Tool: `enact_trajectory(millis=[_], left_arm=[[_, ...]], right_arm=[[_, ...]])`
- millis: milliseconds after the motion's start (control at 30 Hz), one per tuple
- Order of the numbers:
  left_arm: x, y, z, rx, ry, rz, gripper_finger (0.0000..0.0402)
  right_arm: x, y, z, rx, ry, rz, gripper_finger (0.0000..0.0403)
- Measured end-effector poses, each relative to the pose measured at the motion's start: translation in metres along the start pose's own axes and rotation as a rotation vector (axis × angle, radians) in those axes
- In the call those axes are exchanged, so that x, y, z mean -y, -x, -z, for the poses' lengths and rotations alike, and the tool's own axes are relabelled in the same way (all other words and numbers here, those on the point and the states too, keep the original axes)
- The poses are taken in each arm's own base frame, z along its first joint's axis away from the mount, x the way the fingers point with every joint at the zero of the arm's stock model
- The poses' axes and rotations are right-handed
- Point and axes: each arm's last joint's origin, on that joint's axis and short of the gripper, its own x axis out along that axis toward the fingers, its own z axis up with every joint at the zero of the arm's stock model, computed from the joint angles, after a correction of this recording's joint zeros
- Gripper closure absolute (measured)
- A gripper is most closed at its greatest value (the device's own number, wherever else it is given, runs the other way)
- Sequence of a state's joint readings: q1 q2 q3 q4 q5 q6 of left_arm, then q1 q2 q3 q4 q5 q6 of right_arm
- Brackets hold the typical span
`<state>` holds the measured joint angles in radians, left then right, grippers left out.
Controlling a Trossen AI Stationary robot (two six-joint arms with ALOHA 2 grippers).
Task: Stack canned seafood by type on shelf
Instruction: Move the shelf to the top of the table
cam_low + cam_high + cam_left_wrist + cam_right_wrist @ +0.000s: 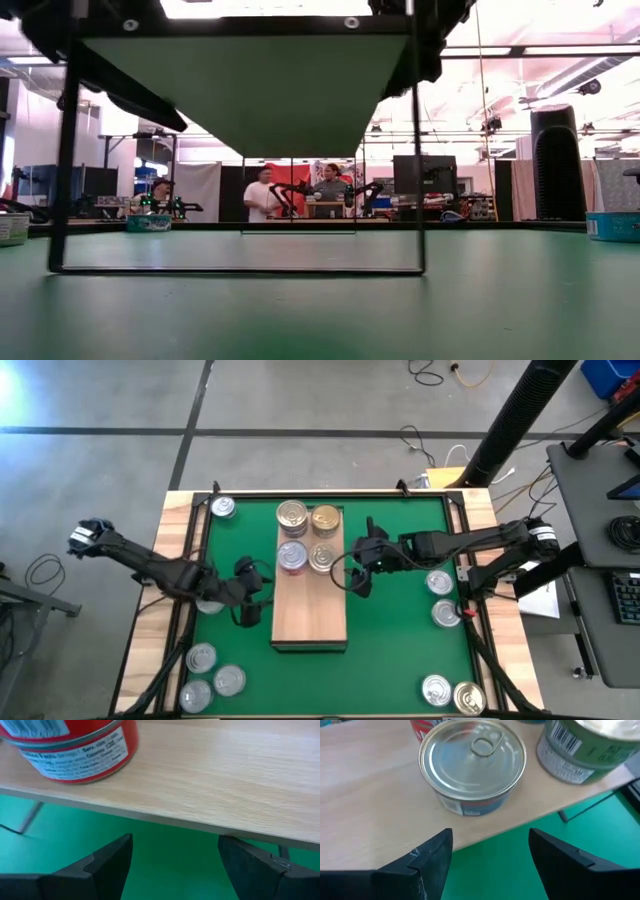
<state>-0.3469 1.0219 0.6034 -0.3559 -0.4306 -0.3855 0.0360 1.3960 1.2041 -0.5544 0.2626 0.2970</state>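
We see several round metal cans (307,538) on the pale wood-grain shelf (310,610); both end effectors, left (175,857) and right (491,852), are partly open, empty. Wrist views show labels: red, blue, green.

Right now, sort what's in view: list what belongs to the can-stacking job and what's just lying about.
Job:
shelf
several cans on it
loose cans on the green mat
left gripper, open
right gripper, open

Lying about:
cables on the floor
black post
side desk
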Motion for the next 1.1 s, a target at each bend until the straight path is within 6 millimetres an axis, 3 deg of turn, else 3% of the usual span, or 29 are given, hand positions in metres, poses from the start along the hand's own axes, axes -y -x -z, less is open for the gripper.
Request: enact_trajectory(millis=[200, 500, 633, 867, 1100], left_arm=[[-0.023, -0.016, -0.006, -0.048, 0.008, -0.066, 0.0123], [-0.069, -0.025, -0.019, -0.058, -0.019, -0.191, 0.0123], [-0.086, -0.033, -0.024, -0.043, -0.016, -0.168, 0.0123], [-0.089, -0.058, -0.034, 0.039, -0.073, -0.148, 0.0123], [-0.092, -0.083, -0.04, 0.121, -0.112, -0.164, 0.0123]], right_arm=[[0.002, 0.008, 0.013, -0.123, 0.052, 0.028, 0.0161], [0.011, 0.021, 0.04, -0.339, 0.013, 0.109, 0.0148], [0.012, 0.024, 0.051, -0.369, 0.002, 0.121, 0.0142], [0.02, 0.043, 0.082, -0.455, -0.163, 0.073, 0.0132], [0.026, 0.051, 0.125, -0.538, -0.404, 0.099, 0.0127]])
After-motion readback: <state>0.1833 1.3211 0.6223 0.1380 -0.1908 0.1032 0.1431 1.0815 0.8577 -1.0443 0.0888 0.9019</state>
